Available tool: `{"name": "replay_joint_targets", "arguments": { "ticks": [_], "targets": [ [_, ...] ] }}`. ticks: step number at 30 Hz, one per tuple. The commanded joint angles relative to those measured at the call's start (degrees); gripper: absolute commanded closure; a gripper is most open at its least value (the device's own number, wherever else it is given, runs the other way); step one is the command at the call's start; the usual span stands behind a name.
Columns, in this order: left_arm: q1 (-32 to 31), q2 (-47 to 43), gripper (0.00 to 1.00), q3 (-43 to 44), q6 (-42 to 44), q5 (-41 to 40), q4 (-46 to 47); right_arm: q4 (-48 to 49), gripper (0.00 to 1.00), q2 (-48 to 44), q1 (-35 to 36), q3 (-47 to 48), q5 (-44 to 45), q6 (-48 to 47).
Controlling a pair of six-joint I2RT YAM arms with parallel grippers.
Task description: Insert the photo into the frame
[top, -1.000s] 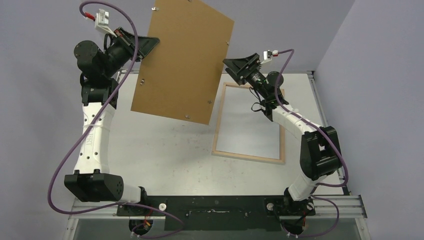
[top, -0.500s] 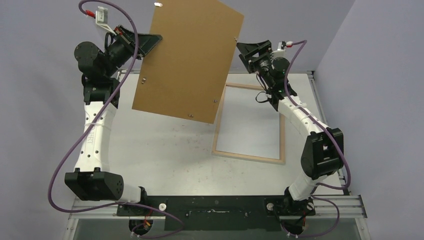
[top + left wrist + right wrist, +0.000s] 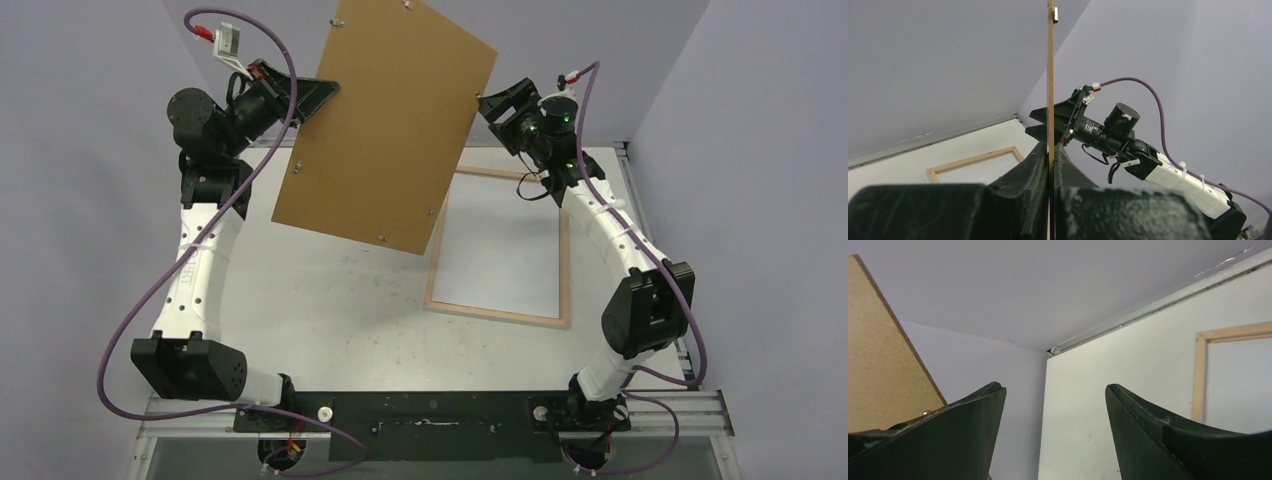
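Observation:
The frame (image 3: 495, 315), pale wood rim with a clear pane, lies flat on the table at the right; it also shows in the left wrist view (image 3: 973, 161) and the right wrist view (image 3: 1200, 375). The photo is not in view. My left gripper (image 3: 318, 95) is shut on the left edge of a plain brown hardboard sheet (image 3: 385, 130) with small metal clips and holds it tilted high above the table. In the left wrist view the sheet (image 3: 1050, 75) stands edge-on between my fingers (image 3: 1050, 150). My right gripper (image 3: 490, 105) is open and empty beside the sheet's right edge (image 3: 878, 365).
The table's back edge meets the grey wall behind the frame (image 3: 1128, 322). The right-hand wall stands close to the right arm. The black base rail (image 3: 430, 410) runs along the near edge.
The left arm has carried the hardboard sheet a little to the right. The right gripper has moved towards the sheet's right edge, staying open.

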Motion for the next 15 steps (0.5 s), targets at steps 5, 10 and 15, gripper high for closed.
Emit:
{"name": "replay_joint_targets", "arguments": {
  "ticks": [5,10,15],
  "targets": [
    [-1.5,-0.5,1.00,-0.5,-1.9,-0.8,6.7,-13.4,0.23,-1.1,2.5,9.9,-3.8,-16.3],
    [-2.4,0.8,1.00,-3.4,-10.4,-5.8,12.4,-9.1,0.20,-3.9,2.4,3.8,-8.7,-17.0],
    [-2.2,1.4,1.00,-3.4,-12.8,-10.0,13.6,-2.7,0.16,-11.1,0.6,-6.8,-5.9,-15.5]
  ]
}}
